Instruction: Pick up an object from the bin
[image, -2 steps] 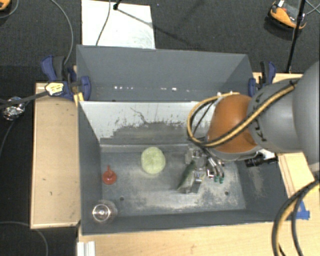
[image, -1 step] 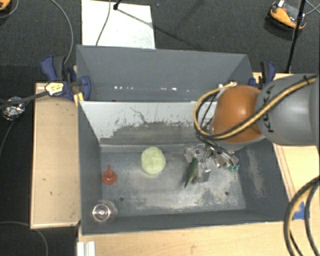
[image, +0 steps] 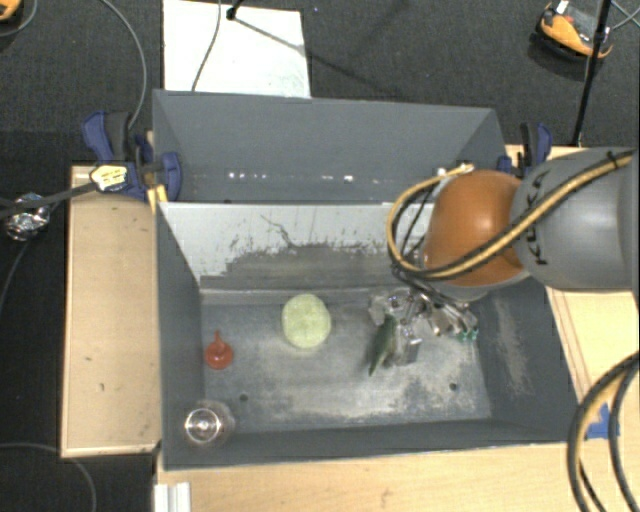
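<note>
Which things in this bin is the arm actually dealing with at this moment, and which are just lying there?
In hand:
- claw, low over the bin floor, right of middle
- dark green slender thing at the claw's tip; I cannot tell if it is held

Lying about:
- pale green round lump, mid-floor
- small red piece, left side
- clear round thing, near-left corner

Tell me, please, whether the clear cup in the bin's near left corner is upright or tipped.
Upright, it seems: the cup shows its whole round rim facing up toward the camera.
</note>
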